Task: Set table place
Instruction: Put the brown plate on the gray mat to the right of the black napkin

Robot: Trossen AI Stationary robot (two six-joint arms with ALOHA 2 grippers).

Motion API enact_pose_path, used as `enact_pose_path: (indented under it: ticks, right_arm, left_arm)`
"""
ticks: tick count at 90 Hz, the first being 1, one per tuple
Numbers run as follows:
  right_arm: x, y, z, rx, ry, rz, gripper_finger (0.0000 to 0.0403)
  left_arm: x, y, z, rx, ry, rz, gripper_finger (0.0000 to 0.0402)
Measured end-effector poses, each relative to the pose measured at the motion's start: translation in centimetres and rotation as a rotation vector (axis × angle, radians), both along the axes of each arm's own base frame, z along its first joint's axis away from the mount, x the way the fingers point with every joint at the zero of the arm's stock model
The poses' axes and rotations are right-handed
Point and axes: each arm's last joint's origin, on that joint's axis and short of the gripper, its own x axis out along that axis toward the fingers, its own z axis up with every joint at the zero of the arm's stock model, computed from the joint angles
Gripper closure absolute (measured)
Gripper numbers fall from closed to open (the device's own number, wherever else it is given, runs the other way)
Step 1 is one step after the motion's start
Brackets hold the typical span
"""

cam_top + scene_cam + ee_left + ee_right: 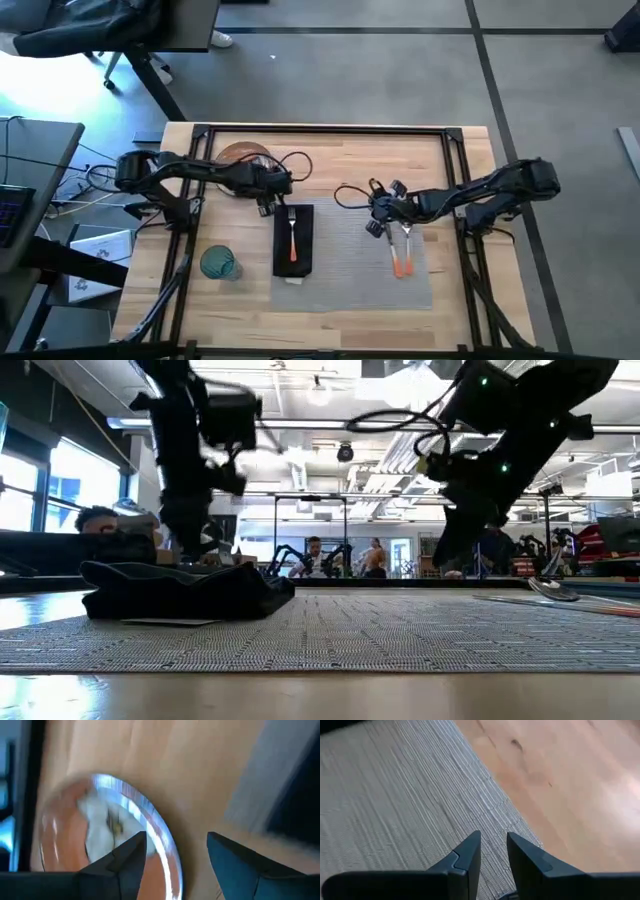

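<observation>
High view, contents of the light-wood table:

- Grey placemat, lying at the table's middle toward the near edge.
- Black napkin, folded lengthwise on the placemat's left part. An orange-handled fork lies along it, tines toward the far edge.
- Two further orange-handled pieces of cutlery, side by side on the placemat's right part; which pieces they are cannot be told.
- Orange-brown plate, off the placemat near the far left of the table, partly covered by the left arm.
- Teal glass, upright on bare wood, just left of the napkin and apart from it.
- Left gripper, at the napkin's far end, just beside the plate. The left wrist view shows its fingers spread wide with nothing between them, the plate's rim and white motif under them.
- Right gripper, over the placemat's right part at the far ends of the two cutlery pieces. The right wrist view shows its fingers drawn near together with a narrow gap, empty, above the placemat's edge and bare wood.

Low view: napkin as a dark heap on the placemat weave, a silver utensil tip at right; people at desks in the room behind.
</observation>
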Motion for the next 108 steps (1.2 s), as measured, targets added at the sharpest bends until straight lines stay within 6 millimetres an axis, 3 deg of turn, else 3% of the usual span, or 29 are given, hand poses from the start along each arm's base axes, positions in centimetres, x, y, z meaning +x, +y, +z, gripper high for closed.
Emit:
enact_pose_path:
  ticks: [28, 69, 80, 96, 108]
  right_arm:
    - [1.2, 0.1, -3.2, 0.010, 0.053, -0.002, 0.0324]
    - [1.7, 0.5, -3.3, 0.008, 0.008, 0.017, 0.0325]
    - [1.7, 0.5, -3.3, 0.009, 0.007, 0.015, 0.0325]
    - [1.7, 0.5, -3.3, 0.008, 0.007, 0.017, 0.0325]
    - [1.7, 0.5, -3.3, 0.013, 0.009, 0.021, 0.0325]
  left_arm:
    - [-1.7, 0.7, -2.1, -0.018, 0.010, 0.095, 0.0209]
    - [-3.2, 2.6, -4.2, 0.042, -0.024, 0.136, 0.0214]
    - [-3.2, 2.8, -4.2, 0.037, -0.020, 0.111, 0.0255]
    - [-3.3, 3.0, -4.3, 0.095, 0.014, 0.103, 0.0373]
    - [-3.3, 2.9, -4.2, 0.139, 0.027, 0.102, 0.0383]
